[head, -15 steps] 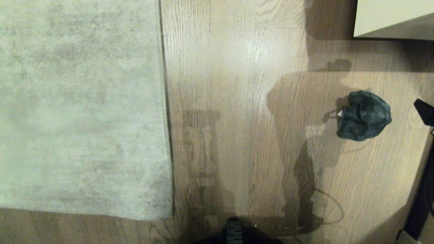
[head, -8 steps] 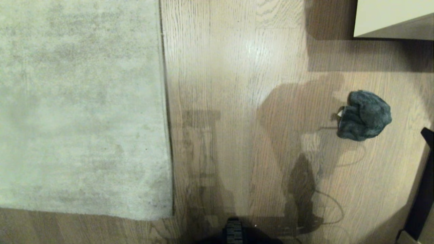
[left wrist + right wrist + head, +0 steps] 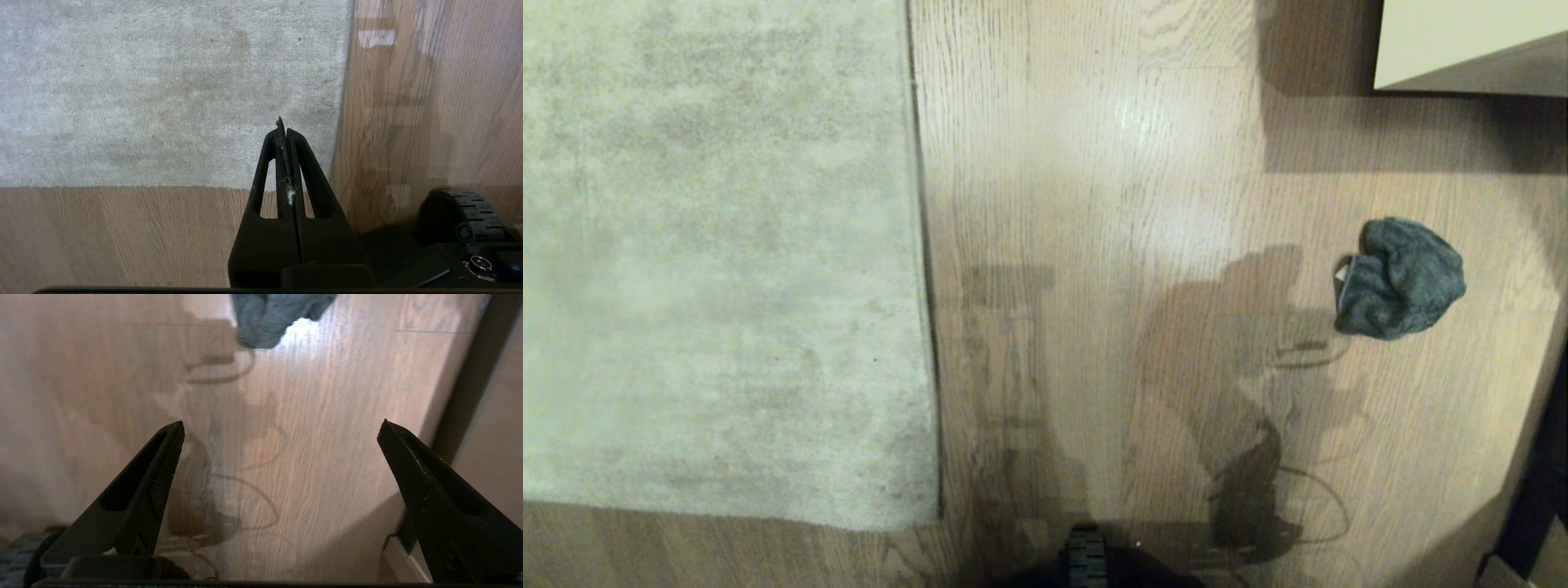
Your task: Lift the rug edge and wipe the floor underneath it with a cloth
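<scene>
The teal terry cloth (image 3: 1401, 278) looks soft, light, bunched up; best pinched at its crumpled top. Right gripper (image 3: 280, 428) is spread wide, empty; left gripper (image 3: 284, 132) is closed on nothing.

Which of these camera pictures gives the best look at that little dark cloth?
The head view: the whole cloth lies bunched on the floor. The right wrist view catches only its lower part; the left wrist view shows none of it.
</scene>
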Controlling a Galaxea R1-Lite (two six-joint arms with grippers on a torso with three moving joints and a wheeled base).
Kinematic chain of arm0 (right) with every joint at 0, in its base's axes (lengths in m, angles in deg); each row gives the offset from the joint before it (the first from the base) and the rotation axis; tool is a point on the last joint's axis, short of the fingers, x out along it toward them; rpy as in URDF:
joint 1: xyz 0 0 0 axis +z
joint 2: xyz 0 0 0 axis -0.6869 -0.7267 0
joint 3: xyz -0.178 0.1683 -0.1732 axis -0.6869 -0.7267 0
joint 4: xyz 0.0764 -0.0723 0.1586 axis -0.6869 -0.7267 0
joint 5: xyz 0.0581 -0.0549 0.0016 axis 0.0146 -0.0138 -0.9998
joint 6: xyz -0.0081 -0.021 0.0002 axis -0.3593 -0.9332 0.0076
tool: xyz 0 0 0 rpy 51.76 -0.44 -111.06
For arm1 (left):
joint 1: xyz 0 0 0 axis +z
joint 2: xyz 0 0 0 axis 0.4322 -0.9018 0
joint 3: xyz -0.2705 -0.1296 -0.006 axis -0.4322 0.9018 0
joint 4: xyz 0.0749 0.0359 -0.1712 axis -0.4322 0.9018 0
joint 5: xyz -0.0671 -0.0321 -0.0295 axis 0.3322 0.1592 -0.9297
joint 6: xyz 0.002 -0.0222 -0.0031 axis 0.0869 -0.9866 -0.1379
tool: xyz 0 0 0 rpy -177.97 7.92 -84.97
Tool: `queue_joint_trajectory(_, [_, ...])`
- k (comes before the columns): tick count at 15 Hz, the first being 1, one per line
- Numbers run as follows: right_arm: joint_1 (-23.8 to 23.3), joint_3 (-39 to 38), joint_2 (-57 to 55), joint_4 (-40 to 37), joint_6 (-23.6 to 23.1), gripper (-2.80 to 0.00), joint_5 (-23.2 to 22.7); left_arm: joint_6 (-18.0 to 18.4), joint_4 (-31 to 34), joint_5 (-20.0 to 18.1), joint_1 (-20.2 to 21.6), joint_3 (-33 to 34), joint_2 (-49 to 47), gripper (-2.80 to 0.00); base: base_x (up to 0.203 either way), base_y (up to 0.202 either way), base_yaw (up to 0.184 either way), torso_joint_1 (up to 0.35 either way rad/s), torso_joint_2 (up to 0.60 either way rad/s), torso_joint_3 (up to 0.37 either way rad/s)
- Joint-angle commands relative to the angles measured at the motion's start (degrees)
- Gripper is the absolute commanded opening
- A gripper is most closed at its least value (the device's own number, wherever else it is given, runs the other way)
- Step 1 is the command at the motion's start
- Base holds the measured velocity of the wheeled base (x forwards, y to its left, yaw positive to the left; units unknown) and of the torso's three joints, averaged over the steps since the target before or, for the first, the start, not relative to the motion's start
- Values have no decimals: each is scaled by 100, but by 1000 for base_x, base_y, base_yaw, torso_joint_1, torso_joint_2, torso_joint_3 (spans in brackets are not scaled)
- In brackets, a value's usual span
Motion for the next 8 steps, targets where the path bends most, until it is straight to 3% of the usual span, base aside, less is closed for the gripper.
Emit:
queue_joint_trajectory(1, [234,-157,395,69,-16,0,9,0,-1,1,-2,0,2,-280,0,0,0,0,0,0])
queue_joint_trajectory(2, [310,-175,422,66,-25,-280,9,-3,-1,1,-2,0,2,-280,0,0,0,0,0,0])
queue_joint_trajectory(8, [352,-311,750,-135,-36,-280,0,5,-1,1,-1,0,2,-280,0,0,0,0,0,0])
